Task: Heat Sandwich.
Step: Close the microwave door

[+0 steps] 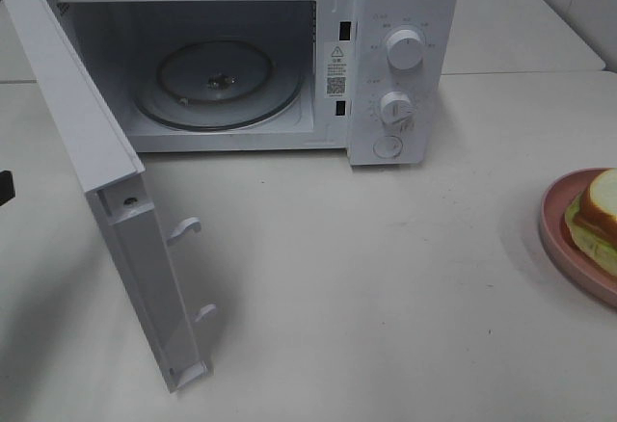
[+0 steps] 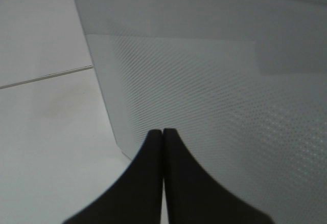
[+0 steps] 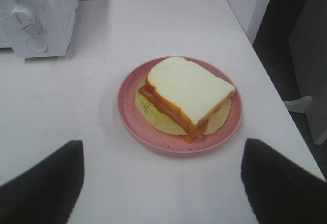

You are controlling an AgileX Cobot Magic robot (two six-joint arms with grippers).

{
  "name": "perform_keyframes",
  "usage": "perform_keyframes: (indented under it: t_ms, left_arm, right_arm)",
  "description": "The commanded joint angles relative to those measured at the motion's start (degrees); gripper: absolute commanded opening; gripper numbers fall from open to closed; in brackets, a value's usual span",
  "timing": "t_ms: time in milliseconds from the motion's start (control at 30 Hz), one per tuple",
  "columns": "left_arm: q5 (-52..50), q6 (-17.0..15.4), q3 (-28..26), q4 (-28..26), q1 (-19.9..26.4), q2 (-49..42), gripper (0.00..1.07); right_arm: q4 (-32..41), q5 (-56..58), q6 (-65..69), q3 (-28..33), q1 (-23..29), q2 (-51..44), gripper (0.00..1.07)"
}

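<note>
Resting on a round pink plate (image 3: 180, 141), the sandwich (image 3: 188, 94) sits just ahead of the right gripper (image 3: 162, 183), whose two dark fingers (image 3: 43, 183) stand wide apart with nothing between them. White bread tops the stack, with orange and pale green filling showing at its sides. In the high view the plate lies at the right edge of the table (image 1: 366, 287), cut off by the frame, so how much table lies beyond it cannot be told from there; the right wrist view shows the table's edge near the plate on the side away from the microwave.

Between plate and microwave (image 1: 289, 56) runs a broad stretch of bare tabletop. The microwave door (image 1: 116, 200) is swung wide, standing out toward the near side on the left. The left gripper (image 2: 163, 132) is clenched, its fingertips pressed together, just beside a pale dotted panel, probably the door's outer face, though whether it touches is unclear.

Farther back, the oven cavity holds only a glass turntable (image 1: 218, 83). Two knobs (image 1: 405, 48) and a round button sit on the front panel to the right.
</note>
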Motion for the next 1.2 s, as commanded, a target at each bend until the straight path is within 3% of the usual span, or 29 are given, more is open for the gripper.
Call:
perform_keyframes:
  t_ms: [33,300,600,1200]
  left_arm:
    - [-1.7,0.1,-2.4,1.3,-1.4,2.6,0.00]
    - [-4.5,-0.2,-5.2,1.7,-2.0,8.5,0.00]
    - [-7.4,-0.1,-10.8,1.5,-8.4,18.2,0.00]
    - [-6.8,0.1,-22.8,-3.3,-20.1,28.1,0.00]
  right_arm:
    - [-0.1,0.0,-0.4,0.0,-0.3,-1.5,0.76]
    - [-0.1,0.0,-0.4,0.0,-0.3,-1.5,0.76]
    - [-0.1,0.0,-0.4,0.0,-0.3,-1.5,0.76]
    - [-0.1,0.0,-0.4,0.0,-0.3,-1.5,0.76]
